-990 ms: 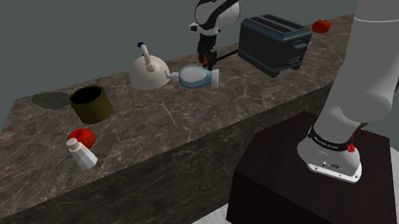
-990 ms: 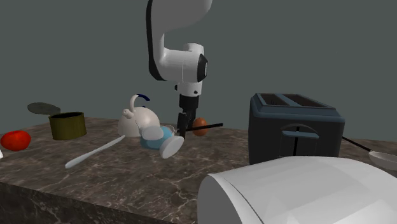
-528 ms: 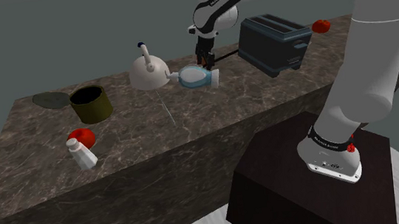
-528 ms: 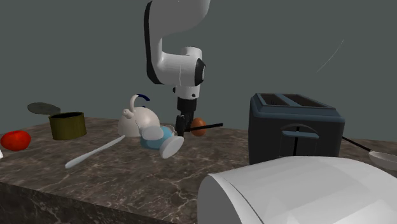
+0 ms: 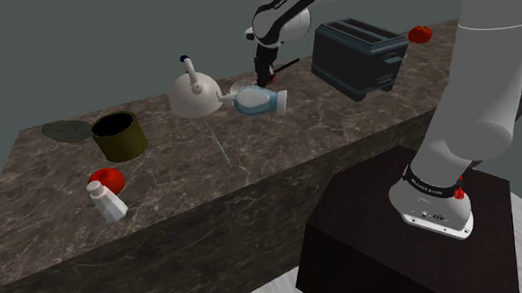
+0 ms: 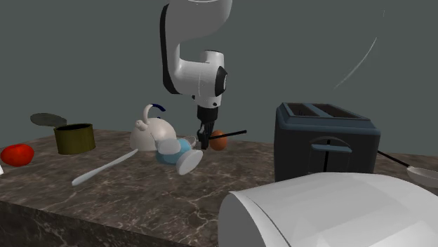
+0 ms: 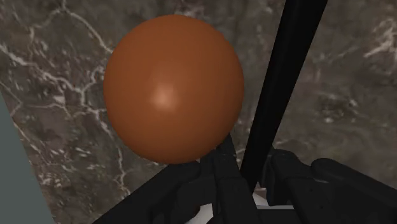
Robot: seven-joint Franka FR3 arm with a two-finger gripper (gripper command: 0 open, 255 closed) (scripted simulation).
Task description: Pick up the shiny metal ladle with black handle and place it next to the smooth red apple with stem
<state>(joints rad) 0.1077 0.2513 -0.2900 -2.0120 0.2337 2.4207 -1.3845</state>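
Note:
My black gripper (image 6: 203, 144) is shut on the ladle's thin black handle (image 6: 231, 132), which sticks out level toward the toaster, just above the counter. Up close, the handle (image 7: 280, 89) runs straight out from between the two fingers of the gripper (image 7: 251, 172), and a pale part of the ladle shows right below them. From the shoulder view the gripper (image 5: 263, 75) hangs at the counter's back edge. A red round fruit (image 5: 106, 176) lies near the counter's front by a white shaker. Another red fruit (image 5: 420, 33) sits behind the toaster. I cannot make out a stem on either.
An orange-brown ball (image 7: 172, 89) rests on the marble right beside the handle. A white teapot (image 5: 194, 93), a tipped blue-and-white bottle (image 5: 257, 99), a dark toaster (image 5: 358, 56), an olive can (image 5: 118, 136) and a long pale utensil (image 6: 105, 167) share the counter (image 5: 279, 154).
The fingers have closed on the black handle. The handle has come up off the counter, and the wrist has shifted a little toward the toaster.

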